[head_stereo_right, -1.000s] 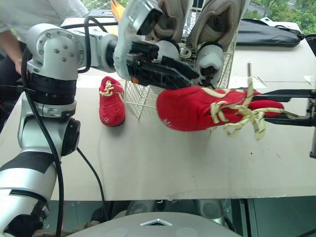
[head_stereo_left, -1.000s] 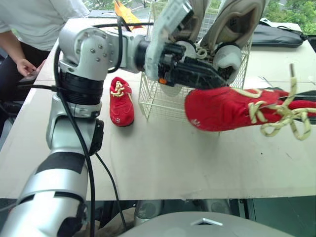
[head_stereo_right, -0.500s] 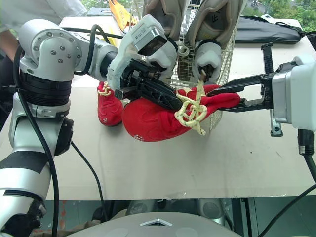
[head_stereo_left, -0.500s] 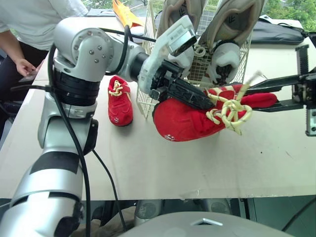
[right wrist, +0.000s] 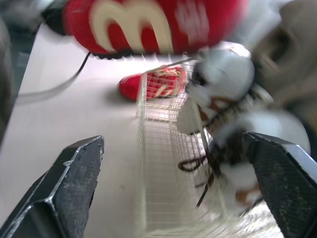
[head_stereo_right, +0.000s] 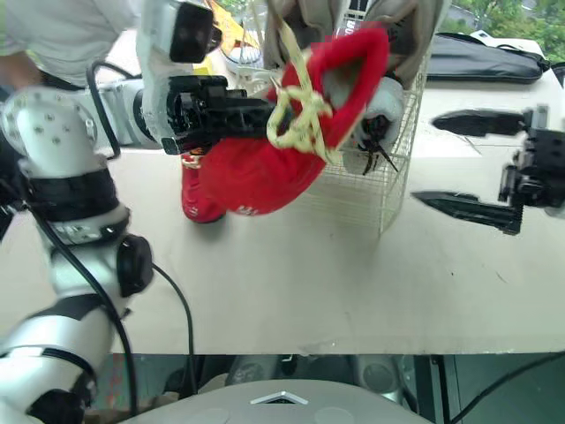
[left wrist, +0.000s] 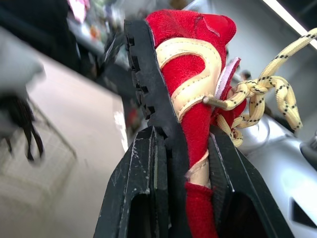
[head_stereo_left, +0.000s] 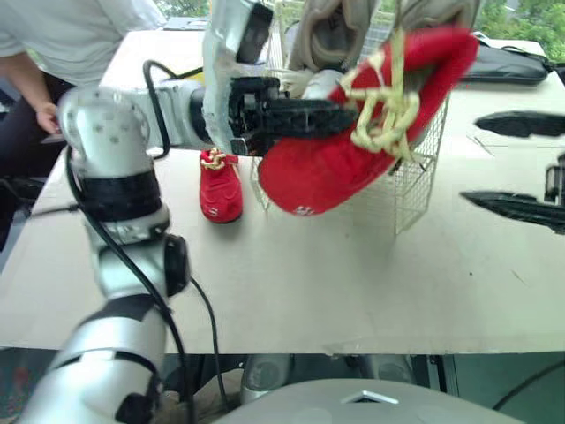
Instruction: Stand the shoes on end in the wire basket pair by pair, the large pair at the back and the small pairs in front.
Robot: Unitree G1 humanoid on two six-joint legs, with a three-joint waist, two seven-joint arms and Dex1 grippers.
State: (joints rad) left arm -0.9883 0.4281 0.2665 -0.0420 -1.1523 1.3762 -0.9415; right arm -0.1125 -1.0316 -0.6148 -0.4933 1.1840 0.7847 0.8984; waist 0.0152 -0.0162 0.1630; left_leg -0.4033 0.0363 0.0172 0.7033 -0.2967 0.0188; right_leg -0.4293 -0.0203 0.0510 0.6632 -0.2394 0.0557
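My left gripper (head_stereo_left: 346,109) is shut on a small red shoe (head_stereo_left: 335,163) with cream laces, pinching its sole and side wall between the fingers (left wrist: 141,163). The shoe hangs tilted in the air in front of the wire basket (head_stereo_left: 415,177). A large beige pair (head_stereo_left: 331,35) stands on end inside the basket. The second small red shoe (head_stereo_left: 218,185) lies on the table left of the basket. My right gripper (head_stereo_left: 472,162) is open, level with the basket and to its right, holding nothing.
A person in a white shirt (head_stereo_left: 71,35) sits at the table's back left corner. A black bag (head_stereo_left: 512,66) lies at the back right. The table's front edge (head_stereo_left: 353,346) runs close below the arms.
The right gripper let go of the red shoe, opened and drew back to the right. The left gripper closed on the shoe and lifted it, tilting one end upward.
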